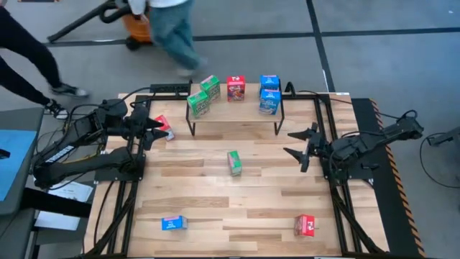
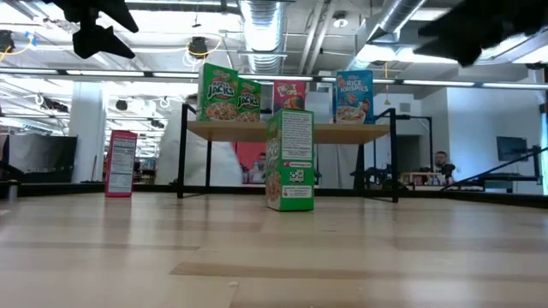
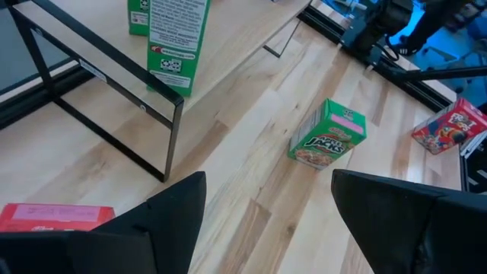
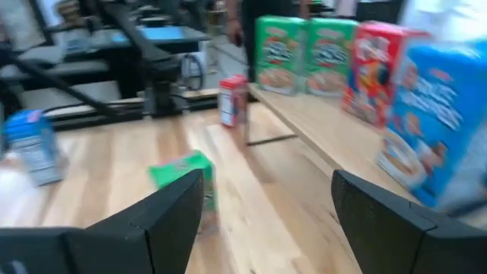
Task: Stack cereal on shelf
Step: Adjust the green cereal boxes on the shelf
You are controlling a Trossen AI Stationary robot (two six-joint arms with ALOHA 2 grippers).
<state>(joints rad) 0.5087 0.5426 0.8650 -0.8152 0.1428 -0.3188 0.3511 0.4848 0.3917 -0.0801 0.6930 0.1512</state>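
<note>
From above, your shelf (image 1: pixel 233 109) at top centre carries 5 cereal boxes: 2 green (image 1: pixel 205 97), 1 red (image 1: pixel 236 88), 2 blue (image 1: pixel 269 93). A green box (image 1: pixel 234 162) stands mid-surface; blue (image 1: pixel 173 224) and red (image 1: pixel 305 225) lie low in the frame. The left tool (image 1: pixel 152 128) and right tool (image 1: pixel 300 146) both gape, empty. At surface height, another red box (image 2: pixel 121 163) stands left. Your left wrist view shows the green box (image 3: pixel 327 135) between the spread fingers (image 3: pixel 175 209).
</note>
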